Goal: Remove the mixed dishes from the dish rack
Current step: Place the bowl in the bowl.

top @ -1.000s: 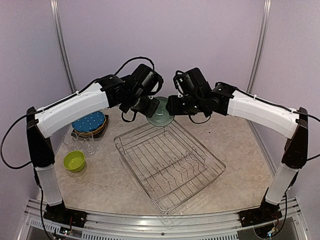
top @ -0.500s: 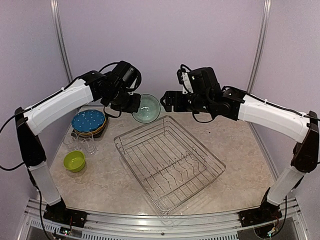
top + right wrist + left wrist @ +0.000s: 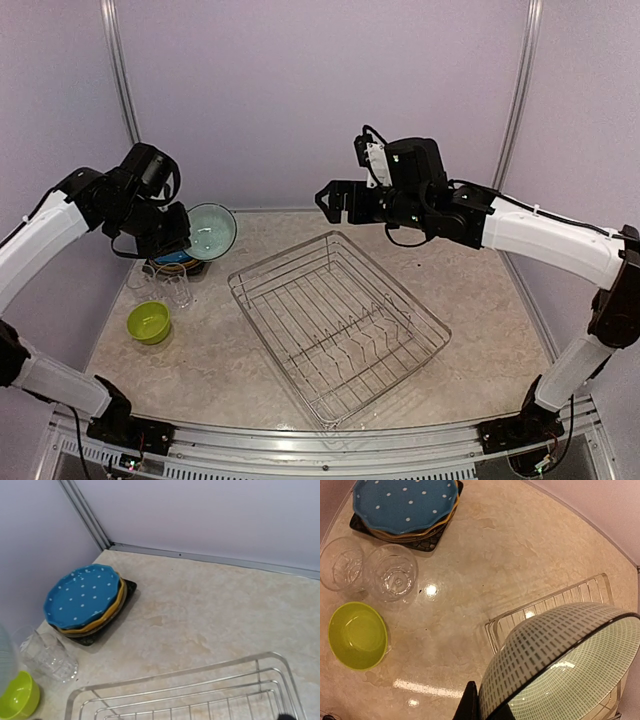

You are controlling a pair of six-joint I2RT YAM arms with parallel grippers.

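Clenched, the left jaws grip the pale-blue bowl by its rim, tilted in the air just beside the blue-dotted plate. The right jaws stand spread and empty above the dish rack's far corner; the rack sits central on the counter.

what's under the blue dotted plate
The edge of an orange-rimmed plate shows right beneath the blue dotted plate, and a black square plate sits at the bottom. Whether any other plate lies between them is hidden by the stack.
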